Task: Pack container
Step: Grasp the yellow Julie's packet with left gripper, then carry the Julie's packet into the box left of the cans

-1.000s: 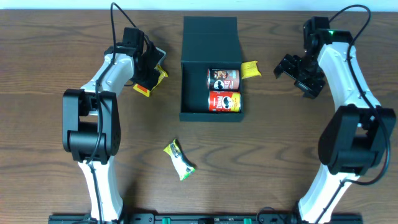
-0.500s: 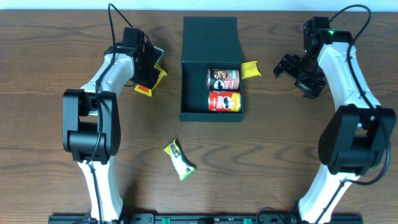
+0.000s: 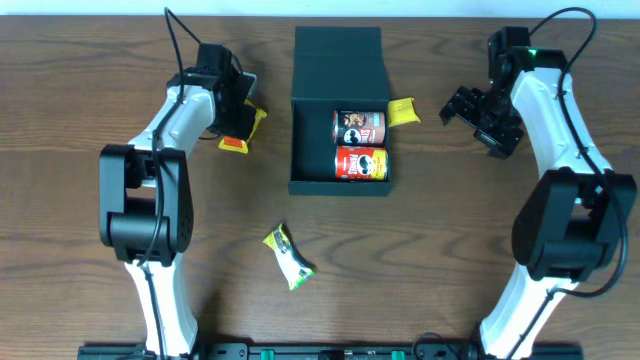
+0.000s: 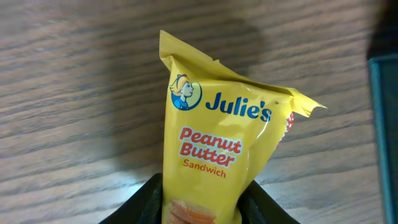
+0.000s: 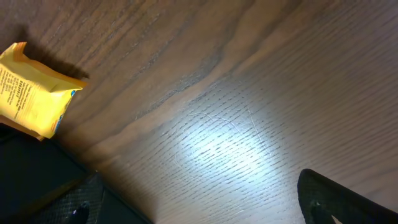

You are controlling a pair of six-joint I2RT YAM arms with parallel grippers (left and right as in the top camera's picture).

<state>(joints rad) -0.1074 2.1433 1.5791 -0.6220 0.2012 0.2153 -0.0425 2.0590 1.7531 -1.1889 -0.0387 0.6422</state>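
Observation:
The dark teal container point(image 3: 312, 120) stands open at the table's middle back, its flap lid point(image 3: 338, 60) folded away behind it. Two snack cans lie inside on its right side, a brown one point(image 3: 359, 127) and a red one point(image 3: 361, 164). My left gripper point(image 3: 238, 118) is shut on a yellow Julie's peanut butter sandwich packet point(image 4: 217, 143), left of the container, whose edge point(image 4: 385, 130) shows at the right of the left wrist view. My right gripper point(image 3: 475, 118) is open and empty, right of the container, above bare wood.
A second yellow snack packet point(image 3: 402, 112) lies against the container's right wall and shows in the right wrist view point(image 5: 31, 90). A green-yellow snack packet point(image 3: 288, 256) lies on the table in front of the container.
My left gripper has shifted slightly up and left with the yellow packet. The right arm has not moved.

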